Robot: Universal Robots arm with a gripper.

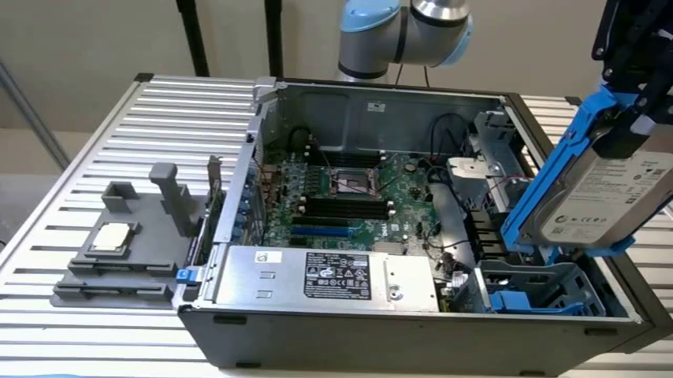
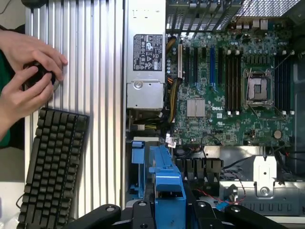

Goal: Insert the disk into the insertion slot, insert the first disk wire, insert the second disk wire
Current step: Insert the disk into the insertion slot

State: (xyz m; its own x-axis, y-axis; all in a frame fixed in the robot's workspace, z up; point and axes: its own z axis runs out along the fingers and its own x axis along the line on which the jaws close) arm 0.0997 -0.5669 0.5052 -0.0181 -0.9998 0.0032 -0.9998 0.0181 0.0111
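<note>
The disk (image 1: 601, 201): we count one, a flat rectangular silver-grey hard drive with a white printed label, framed by a bright blue plastic carrier.
Disk position: we see it lifted and steeply tilted at the exterior view's right, over the near corner of the open computer case (image 1: 421, 335).
Gripper (image 1: 622, 134): one, black, on the single pale blue and silver arm.
Fingers (image 2: 138, 212): clamped on the disk. In the wrist view we find one finger on each side of the blue carrier, which sits squarely between them. The grip is at the disk's upper end.
Insertion slot (image 1: 537, 287): one, a grey plastic drive cage with bright blue clips, right below the disk's lower end. We cannot tell whether the two touch, and the disk is not yet seated.
Power-supply box (image 1: 326, 276): one, silver, labelled, along the case's near wall.
Motherboard (image 1: 358, 189): one, green, on the case floor.
Keyboard (image 2: 52, 162): one, black, on the ribbed metal table (image 1: 126, 126).
Person's hands (image 2: 26, 76): two, held together around a small dark object, beside the keyboard.
</note>
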